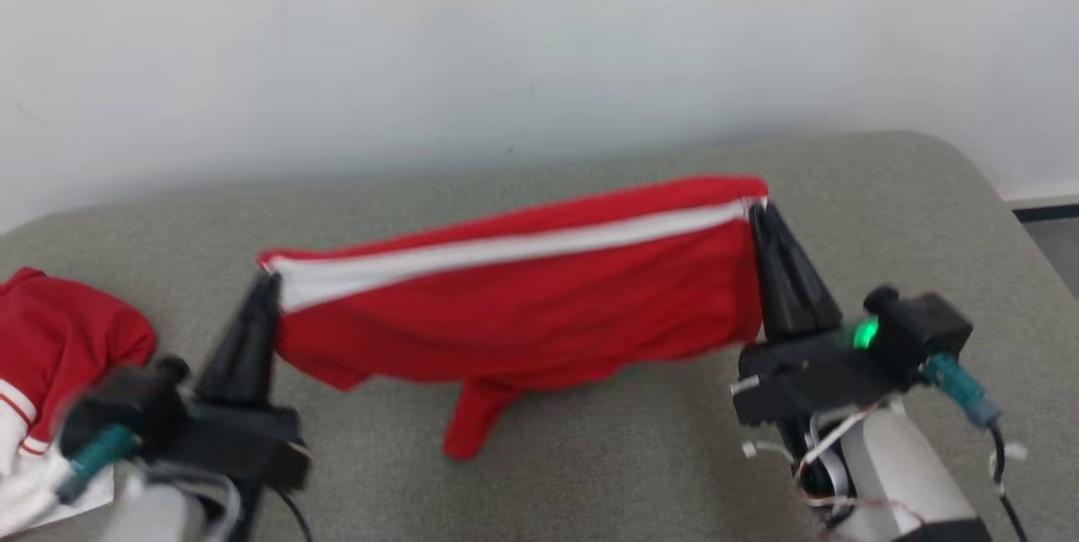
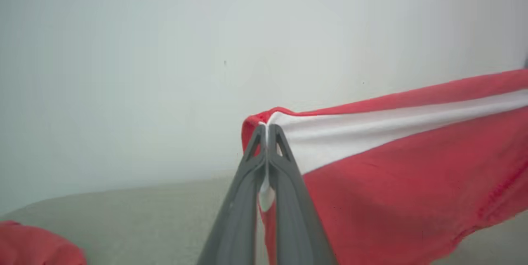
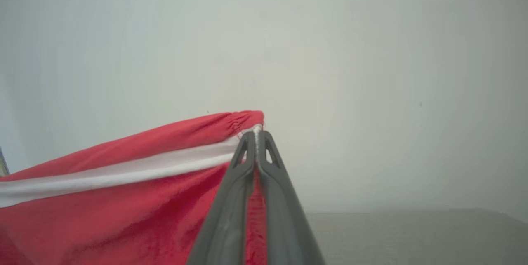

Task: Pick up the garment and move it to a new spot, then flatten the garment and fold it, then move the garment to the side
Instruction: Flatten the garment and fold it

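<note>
Evidently the left claw (image 1: 268, 282) and right claw (image 1: 759, 209) are each clamping shut on an upper corner of the red garment (image 1: 523, 297). They are holding it stretched high above the grey counter (image 1: 885, 179), likely so it is hanging flat for laying down. Its dangling tail seems to be clear of the surface. Another red cloth (image 1: 59, 340) is being cut off at the left edge.
</note>
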You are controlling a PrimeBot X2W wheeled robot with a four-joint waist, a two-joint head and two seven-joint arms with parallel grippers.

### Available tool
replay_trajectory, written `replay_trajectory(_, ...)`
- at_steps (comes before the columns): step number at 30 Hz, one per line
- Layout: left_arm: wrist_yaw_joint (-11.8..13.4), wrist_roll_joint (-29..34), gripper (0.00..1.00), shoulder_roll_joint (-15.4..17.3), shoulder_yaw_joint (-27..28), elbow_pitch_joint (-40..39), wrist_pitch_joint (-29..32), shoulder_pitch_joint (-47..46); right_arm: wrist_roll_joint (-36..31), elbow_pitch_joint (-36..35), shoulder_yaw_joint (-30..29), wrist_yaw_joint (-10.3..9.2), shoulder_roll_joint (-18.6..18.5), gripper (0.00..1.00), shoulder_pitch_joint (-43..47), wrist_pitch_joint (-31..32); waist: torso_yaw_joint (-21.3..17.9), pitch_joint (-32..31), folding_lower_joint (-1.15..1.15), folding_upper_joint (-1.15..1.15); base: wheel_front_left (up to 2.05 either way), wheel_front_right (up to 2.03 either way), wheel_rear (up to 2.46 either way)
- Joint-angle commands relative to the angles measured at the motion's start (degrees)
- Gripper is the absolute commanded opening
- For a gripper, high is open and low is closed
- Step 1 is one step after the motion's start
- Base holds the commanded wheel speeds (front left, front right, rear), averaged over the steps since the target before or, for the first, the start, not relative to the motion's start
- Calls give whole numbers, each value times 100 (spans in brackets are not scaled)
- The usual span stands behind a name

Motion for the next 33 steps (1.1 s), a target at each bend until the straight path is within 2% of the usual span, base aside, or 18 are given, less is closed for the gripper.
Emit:
replay_trajectory(1,9,62,0,233,-9,-61,-18,-190,102,-60,54,-14,-54,0,-184,-1,-29,-212,0,0,0,0,0)
replay_trajectory(4,10,58,0,672,-83,-42,-14,-597,168,19,315,-14,-222,0,-639,-1,-74,-288,0,0,0,0,0)
replay_trajectory(8,11,-158,0,1163,-266,180,269,-1353,619,368,658,-14,-366,0,-1485,56,-93,-122,0,0,0,0,0)
replay_trajectory(11,10,-139,0,1332,-428,348,402,-1820,739,674,915,-14,-479,0,-2012,148,-93,149,0,0,0,0,0)
replay_trajectory(13,10,-140,0,1371,-486,393,473,-1990,766,784,982,-14,-517,0,-2203,199,-88,315,0,0,0,0,0)
replay_trajectory(19,10,27,0,1299,-818,836,666,-3261,967,1639,1053,-14,-637,0,-3605,276,55,1607,0,0,0,0,0)
replay_trajectory(25,28,398,0,1095,-963,1601,480,-4869,596,2412,1264,-14,-855,0,-5305,88,244,2618,0,0,0,0,0)
replay_trajectory(29,152,719,0,1021,-991,1893,124,-5745,326,2736,1163,-14,-933,0,-6086,-7,339,2749,0,0,0,0,0)
replay_trajectory(33,232,1003,0,984,-974,1864,-4,-6228,42,2329,681,-14,-952,0,-6277,-6,437,2694,0,0,0,0,0)
